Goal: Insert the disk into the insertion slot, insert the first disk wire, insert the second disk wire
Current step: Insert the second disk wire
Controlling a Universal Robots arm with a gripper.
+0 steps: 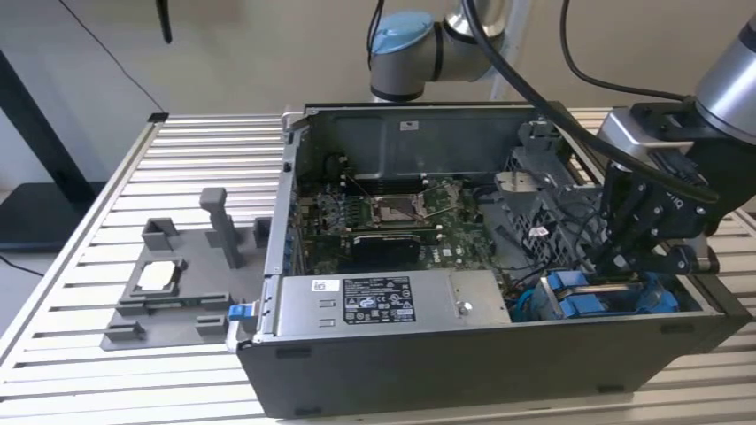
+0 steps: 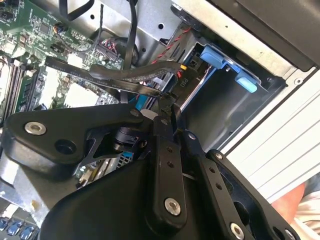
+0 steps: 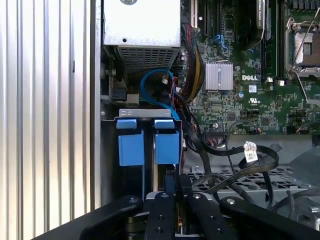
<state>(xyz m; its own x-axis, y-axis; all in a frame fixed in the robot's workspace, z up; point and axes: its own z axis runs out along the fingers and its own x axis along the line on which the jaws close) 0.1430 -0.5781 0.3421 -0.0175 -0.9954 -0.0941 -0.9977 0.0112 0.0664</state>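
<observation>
Reaching down into an open computer case [image 1: 473, 354] lying on a slatted metal table [image 1: 95, 221], the gripper [image 1: 624, 266] hangs over the case's near corner on the exterior view's right. Directly beneath it sits the insertion slot [image 1: 590, 301], and the disk [image 1: 585, 297] is already seated inside it, its bright blue frame tabs showing at the bay's edge. In the first wrist view those blue tabs [image 3: 148, 142] lie side by side just ahead of the black fingers [image 3: 165, 210]. The fingers are drawn close together, and in the second wrist view they appear pinched on a thin black wire [image 2: 145, 87] near the disk's end [image 2: 227, 67]; the exact contact is hard to make out. A silver power-supply box [image 1: 378, 305] lies in the case's near side, with the green motherboard [image 1: 402, 208] behind it. On the exterior view's left, outside the case, stands a grey plastic jig [image 1: 177, 283].
</observation>
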